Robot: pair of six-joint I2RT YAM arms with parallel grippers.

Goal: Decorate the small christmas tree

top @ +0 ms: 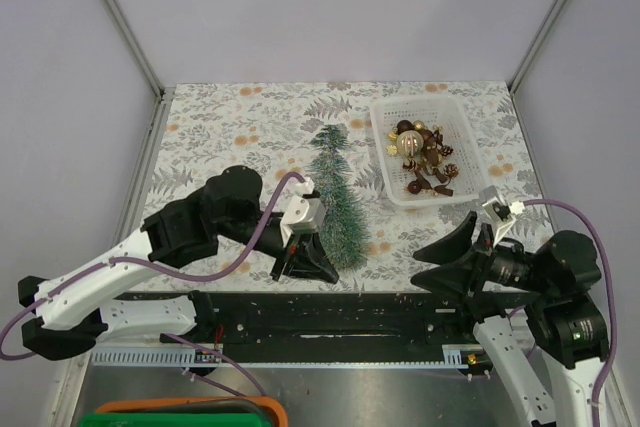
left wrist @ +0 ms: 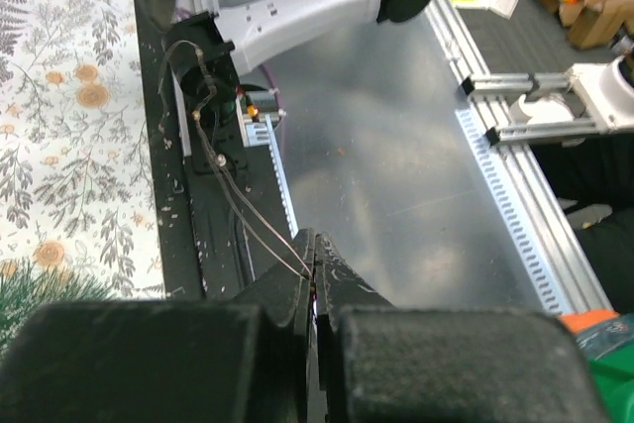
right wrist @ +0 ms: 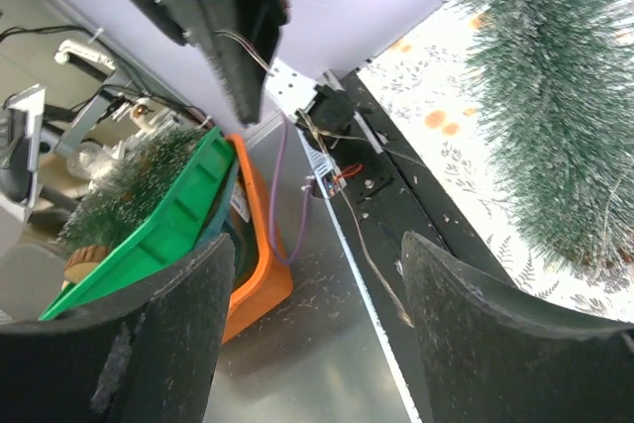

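A leaf-patterned cloth (top: 220, 127) covers the table inside pale lilac walls (top: 330, 7). The small christmas tree (top: 338, 197) is mid-table, left of a white basket (top: 379, 142) of baubles (top: 425, 152). The left gripper (top: 303, 267), pinched closed on a thin string, is just beside the tree's wide near end. The right gripper (top: 416, 262) gapes wide, empty. Only the right wrist view shows a second bristly tree (right wrist: 129, 195) in a green bin (right wrist: 168, 235).

Left claw (left wrist: 314, 264), fingers together, above black rail (left wrist: 198, 235) and grey metal sheet (left wrist: 396, 165), floral tablecloth (left wrist: 69, 146) alongside.
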